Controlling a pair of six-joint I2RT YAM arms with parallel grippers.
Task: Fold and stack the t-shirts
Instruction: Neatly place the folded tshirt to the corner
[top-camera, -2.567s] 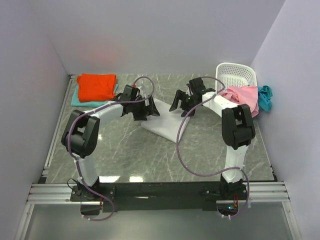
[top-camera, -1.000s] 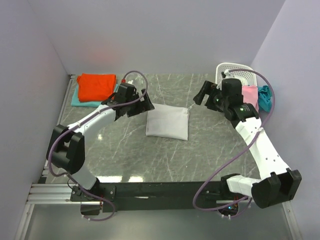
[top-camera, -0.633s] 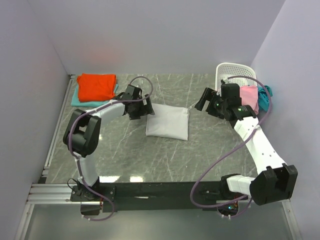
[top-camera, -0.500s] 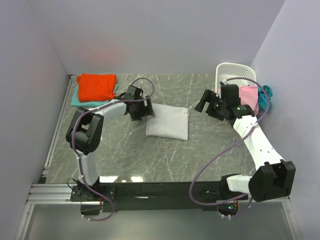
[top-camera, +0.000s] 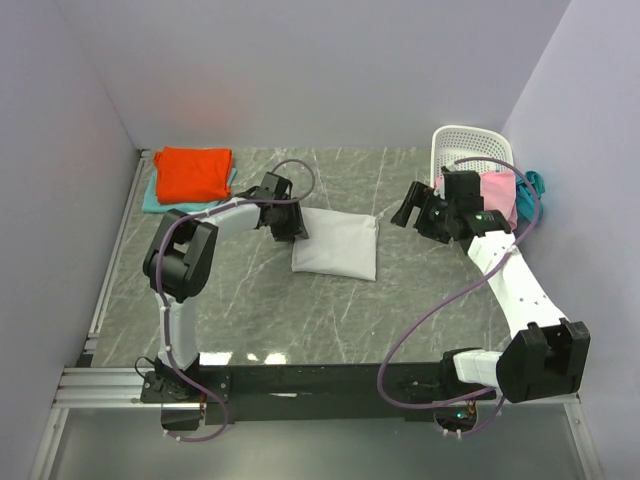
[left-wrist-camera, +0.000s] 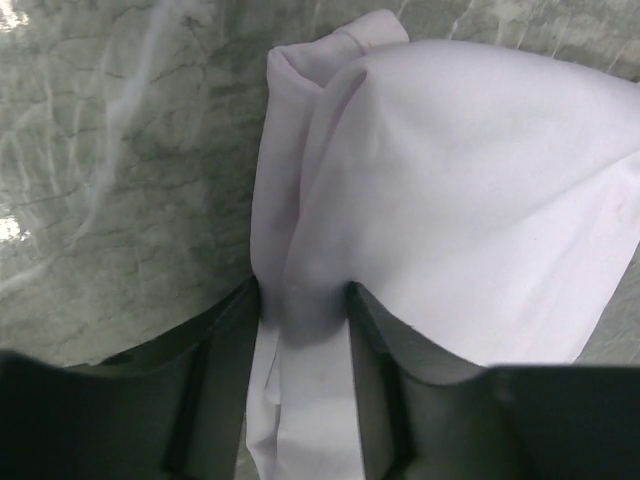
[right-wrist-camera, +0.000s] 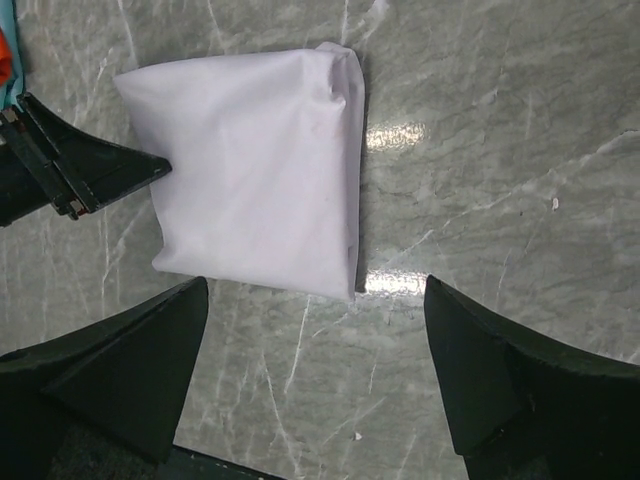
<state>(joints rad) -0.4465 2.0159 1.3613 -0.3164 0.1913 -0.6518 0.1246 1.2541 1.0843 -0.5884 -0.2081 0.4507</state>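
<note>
The folded white t-shirt (top-camera: 338, 246) lies mid-table. My left gripper (top-camera: 298, 228) is at its left edge, and in the left wrist view the gripper (left-wrist-camera: 303, 300) is closing on a fold of the white t-shirt (left-wrist-camera: 470, 190) between both fingers. My right gripper (top-camera: 412, 210) hovers open to the right of the shirt with nothing in it. The right wrist view shows the right gripper (right-wrist-camera: 315, 300) above bare table, the white t-shirt (right-wrist-camera: 250, 160) beyond it. An orange-red t-shirt (top-camera: 192, 172) lies folded on a pale aqua t-shirt (top-camera: 150, 198) at the back left.
A white perforated basket (top-camera: 462, 145) stands at the back right, with a pink t-shirt (top-camera: 500, 195) and a teal-blue t-shirt (top-camera: 532, 190) hanging over its side. Walls close in the table at the left, back and right.
My left gripper has come down onto the white t-shirt's left edge and is closing on the cloth. The right gripper has moved up and to the right and stayed open.
</note>
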